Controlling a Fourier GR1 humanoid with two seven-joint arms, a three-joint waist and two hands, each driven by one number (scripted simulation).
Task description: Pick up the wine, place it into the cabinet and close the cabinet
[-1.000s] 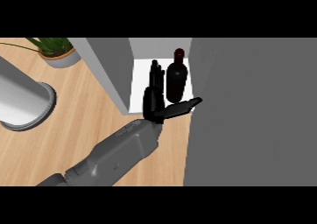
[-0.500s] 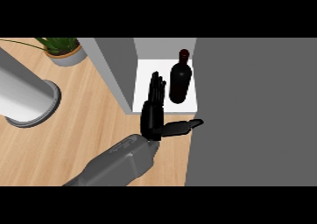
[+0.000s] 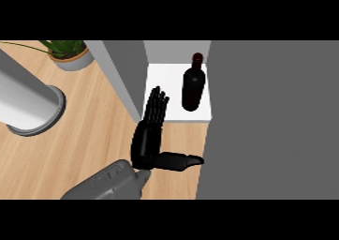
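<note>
**A:** Left hand [image 3: 150, 136] low centre, forearm coming in from the lower edge. Fingers [image 3: 157, 105] straight and pointing toward the cabinet [image 3: 124, 77], thumb [image 3: 180, 161] splayed out to the right. Holding nothing.

**B:** And the wine [image 3: 192, 91]?

**A:** Upright on the white cabinet floor [image 3: 165, 79], toward its right side. Clear of the hand, with the fingertips just left of the bottle's base and not touching.

**B:** So placing done, by the look of it?

**A:** Judged so. Closing step in hand now. The next move calls for getting to the door and swinging it across the opening without clipping the bottle.

**B:** Door where?

**A:** Probably the broad grey panel [image 3: 276, 122] filling the right side. Thumb tip close to its left edge. Contact cannot be told, and no hinge or handle visible.

**B:** Anything in the way?

**A:** The hand itself sits at the mouth of the opening, so needs to be out before the door passes. Bottle near the front right of the floor, so little margin there.

**B:** Surroundings?

**A:** Wooden counter [image 3: 75, 154]. Large pale grey cylinder [image 3: 24, 103] at left, well apart. Potted plant [image 3: 67, 52] upper left, beyond the cabinet's grey side wall. Neither in the door's path. Right hand nowhere in view.
</note>
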